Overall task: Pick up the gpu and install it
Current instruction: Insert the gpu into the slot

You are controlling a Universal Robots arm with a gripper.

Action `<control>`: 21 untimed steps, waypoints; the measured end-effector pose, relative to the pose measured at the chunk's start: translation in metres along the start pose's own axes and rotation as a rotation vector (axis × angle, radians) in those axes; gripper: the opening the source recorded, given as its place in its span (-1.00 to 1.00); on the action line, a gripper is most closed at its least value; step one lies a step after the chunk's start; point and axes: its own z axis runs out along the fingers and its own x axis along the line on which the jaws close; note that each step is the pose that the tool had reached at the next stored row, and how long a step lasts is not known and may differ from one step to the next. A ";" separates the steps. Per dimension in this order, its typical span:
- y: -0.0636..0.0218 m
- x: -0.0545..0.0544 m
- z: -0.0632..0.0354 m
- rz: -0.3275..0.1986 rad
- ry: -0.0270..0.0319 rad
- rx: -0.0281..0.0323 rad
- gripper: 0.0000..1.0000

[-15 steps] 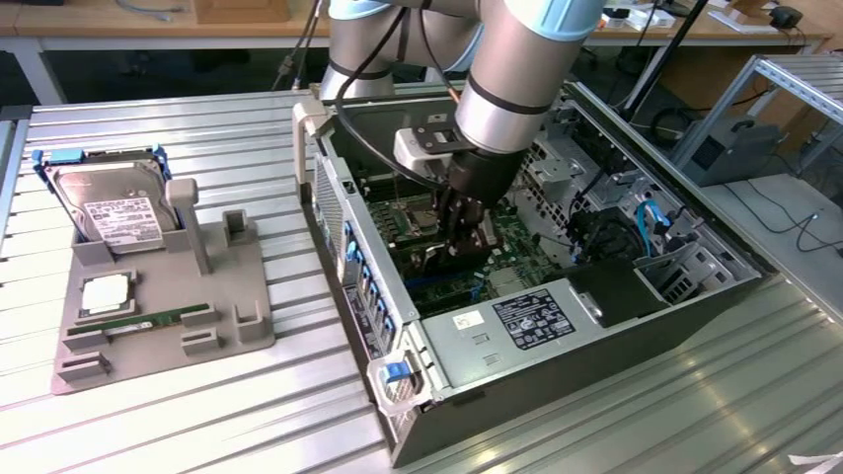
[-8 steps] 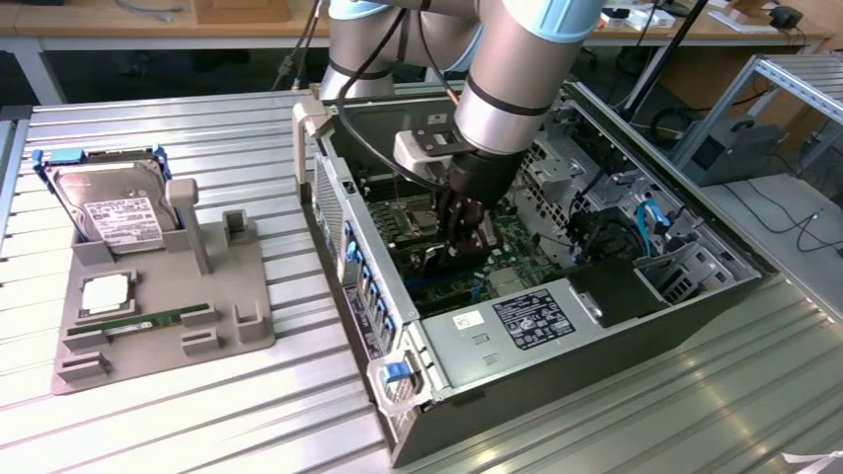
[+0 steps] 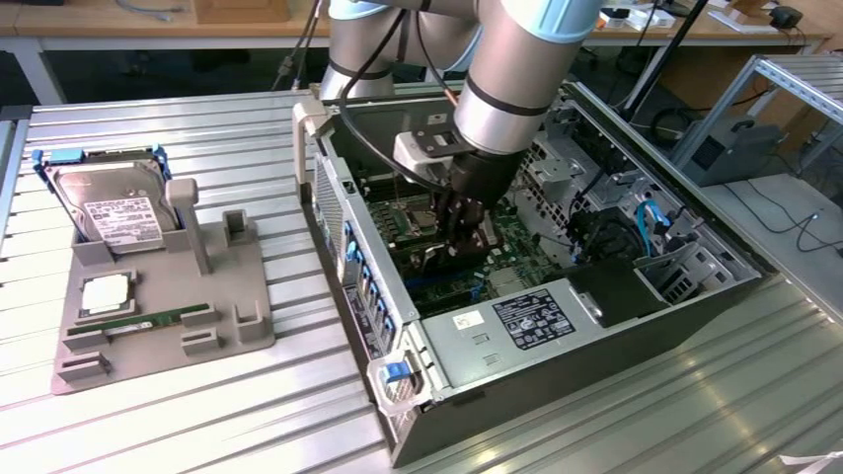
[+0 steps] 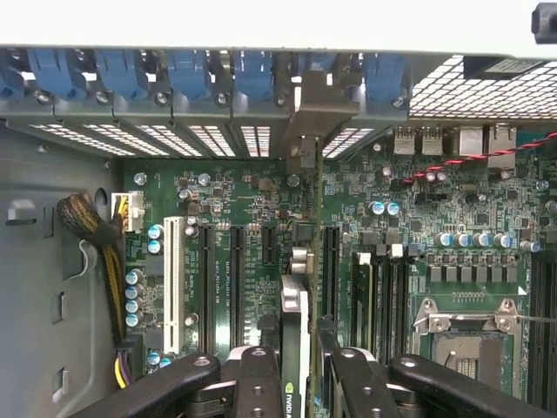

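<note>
Fingers [image 4: 259, 383] of the gripper [image 4: 305, 361] are clamped on the gpu [image 4: 294, 313], one on each face, so the card lies straight between them and off to neither side. It stands on edge and is seen as a thin strip. Its long axis runs away from the gripper toward the rear wall [image 4: 218, 139] of the case, parallel to the long black slots [image 4: 235, 287] on the motherboard [image 4: 409, 209]. The card hangs between two of those slots. I cannot tell whether its lower edge has entered one. A grey bracket [image 4: 315, 113] stands at the rear wall in line with the card, among vented covers topped by blue latches [image 4: 187, 70].

In the exterior view the arm [image 3: 520, 79] reaches down into the open case [image 3: 579, 395], which lies on a ribbed metal table [image 3: 264, 425]. Well apart, on the exterior view's left, a grey tray [image 3: 224, 341] holds a hard drive [image 3: 118, 212] and a memory stick [image 3: 145, 321]. Benches [image 3: 132, 25] stand beyond.
</note>
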 end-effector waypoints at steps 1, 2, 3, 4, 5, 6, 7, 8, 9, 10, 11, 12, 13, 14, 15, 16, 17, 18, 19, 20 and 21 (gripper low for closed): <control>0.0000 0.000 0.0003 0.000 -0.0001 0.0001 -0.45; 0.0000 0.000 0.0006 0.000 -0.0001 0.0000 -0.45; 0.0000 0.000 0.0007 0.000 -0.0001 0.0000 -0.45; 0.0000 0.000 0.0010 0.000 -0.0001 0.0000 -0.45; 0.0000 0.000 0.0011 0.000 0.0000 0.0000 -0.45; 0.0000 -0.001 0.0012 0.000 0.0000 0.0000 -0.45; -0.0001 -0.001 0.0014 0.000 -0.0002 0.0001 -0.45; -0.0001 -0.001 0.0014 0.000 -0.0002 0.0001 -0.45; -0.0001 -0.001 0.0015 0.000 -0.0002 0.0000 -0.45; -0.0001 -0.002 0.0015 0.000 0.0000 0.0000 -0.45; -0.0001 -0.002 0.0015 0.000 0.0000 0.0000 -0.45; -0.0001 -0.002 0.0016 0.000 -0.0001 0.0000 -0.45; -0.0001 -0.002 0.0017 0.000 0.0001 0.0000 -0.45; -0.0001 -0.002 0.0022 0.000 0.0000 0.0000 -0.45; -0.0001 -0.002 0.0025 0.000 0.0000 0.0000 -0.45; -0.0002 -0.002 0.0029 0.000 0.0001 -0.0001 -0.45; -0.0002 -0.002 0.0036 0.000 0.0005 -0.0002 -0.45; -0.0002 -0.002 0.0042 0.000 0.0000 0.0000 -0.45; -0.0002 -0.002 0.0042 0.000 0.0000 0.0000 -0.45; -0.0001 -0.002 0.0043 0.000 0.0000 0.0000 -0.45; -0.0001 -0.002 0.0043 0.000 -0.0001 0.0000 -0.45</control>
